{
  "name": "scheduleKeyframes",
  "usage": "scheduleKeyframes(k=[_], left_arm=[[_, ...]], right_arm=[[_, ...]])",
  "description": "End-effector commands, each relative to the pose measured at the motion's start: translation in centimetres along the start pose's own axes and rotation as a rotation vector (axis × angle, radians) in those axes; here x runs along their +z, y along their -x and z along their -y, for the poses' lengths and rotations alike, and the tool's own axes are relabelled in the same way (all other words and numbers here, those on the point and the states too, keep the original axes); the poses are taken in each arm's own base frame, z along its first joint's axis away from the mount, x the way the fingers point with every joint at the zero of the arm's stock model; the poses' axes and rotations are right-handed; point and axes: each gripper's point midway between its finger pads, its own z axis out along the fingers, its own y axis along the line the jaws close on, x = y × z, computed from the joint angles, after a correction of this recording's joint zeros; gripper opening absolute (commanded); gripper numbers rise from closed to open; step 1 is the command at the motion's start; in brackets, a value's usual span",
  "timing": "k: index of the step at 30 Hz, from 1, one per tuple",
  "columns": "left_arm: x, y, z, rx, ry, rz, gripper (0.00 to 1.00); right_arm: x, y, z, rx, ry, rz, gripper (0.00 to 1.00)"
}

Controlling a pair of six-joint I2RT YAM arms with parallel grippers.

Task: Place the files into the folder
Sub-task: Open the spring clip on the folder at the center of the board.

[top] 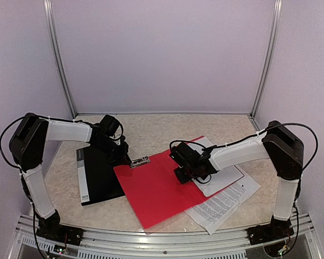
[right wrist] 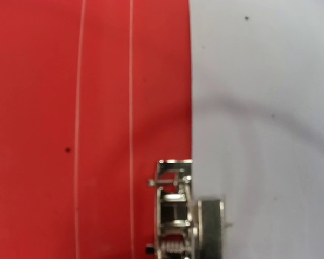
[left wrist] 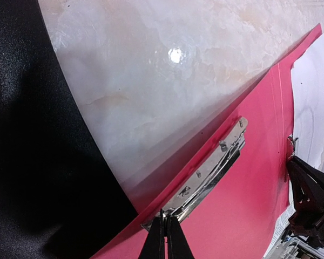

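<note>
The red folder [top: 156, 189] lies open in the middle of the table. A long metal clip [top: 140, 161] sits on its back edge. My left gripper [top: 130, 159] is shut, its tips [left wrist: 166, 217] resting against the near end of that clip [left wrist: 210, 172]. The files are white sheets: a nearly blank one [top: 225, 178] lies on the folder's right half, and printed ones [top: 227, 204] stick out beneath it. My right gripper [top: 184, 176] is down at the folder's spine beside a small spring clip [right wrist: 178, 216]. It looks shut [left wrist: 289, 162], and its fingers are hidden in its own wrist view.
A black folder cover [top: 100, 175] lies left of the red one, under the left arm. The marbled tabletop [top: 151, 129] is bounded by white walls behind and at both sides. A metal rail [top: 162, 237] runs along the near edge.
</note>
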Motion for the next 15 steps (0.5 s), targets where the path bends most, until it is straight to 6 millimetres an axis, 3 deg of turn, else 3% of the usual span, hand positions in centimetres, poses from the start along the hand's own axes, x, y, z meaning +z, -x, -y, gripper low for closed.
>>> scheduleKeyframes(k=[1, 6, 15], left_arm=[[0.7, -1.2, 1.4, 0.044, -0.044, -0.057, 0.0], [0.5, -1.2, 1.3, 0.049, -0.04, -0.053, 0.0], [0.9, -1.5, 1.7, 0.073, -0.048, -0.065, 0.0]], right_arm=[[0.0, -4.3, -2.9, -0.007, 0.166, -0.183, 0.03], [0.0, -4.1, -2.6, 0.037, 0.201, -0.184, 0.01], [0.9, -5.9, -2.3, 0.049, 0.204, -0.219, 0.0]])
